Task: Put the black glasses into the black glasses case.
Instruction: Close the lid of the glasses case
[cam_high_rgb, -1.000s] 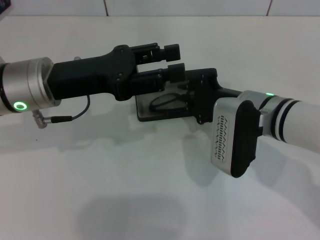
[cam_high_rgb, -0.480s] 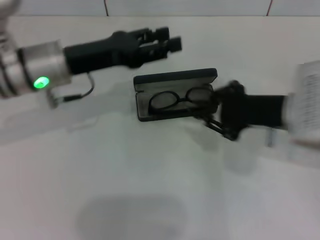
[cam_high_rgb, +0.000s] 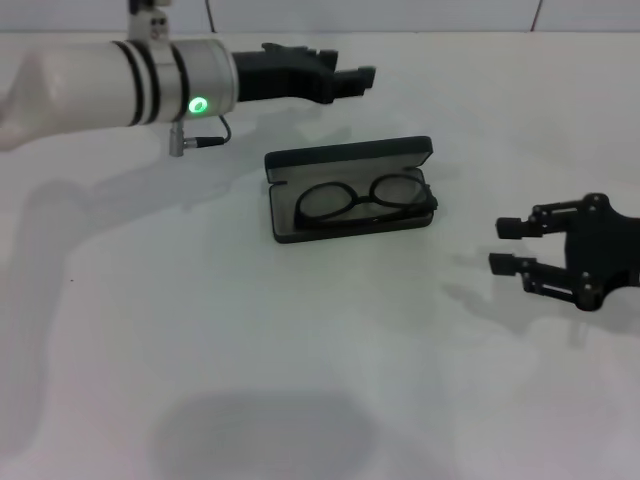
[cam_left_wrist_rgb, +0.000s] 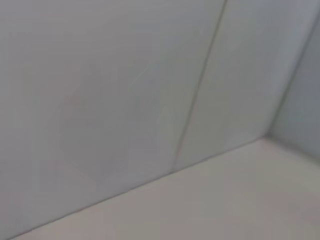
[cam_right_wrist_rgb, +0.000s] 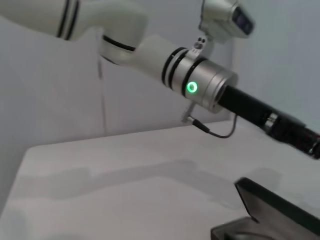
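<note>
From the head view I see the glasses (cam_high_rgb: 363, 200) lying inside the case (cam_high_rgb: 349, 157), lenses up on the grey lining, with the lid standing open behind them. So the placing itself looks done to me; if the job counts closing the lid, that step is left, though the task only asks for the glasses to go in.

My right gripper (cam_high_rgb: 515, 246) is out to the right of the case, well apart from it, fingers slightly open and holding nothing. My left gripper (cam_high_rgb: 352, 78) hangs above the desk (cam_high_rgb: 200, 340) behind the case, clear of it; its fingers are partly open and empty.

The right wrist view catches only a corner of the case lid (cam_right_wrist_rgb: 280, 207) and the left arm beyond it.
</note>
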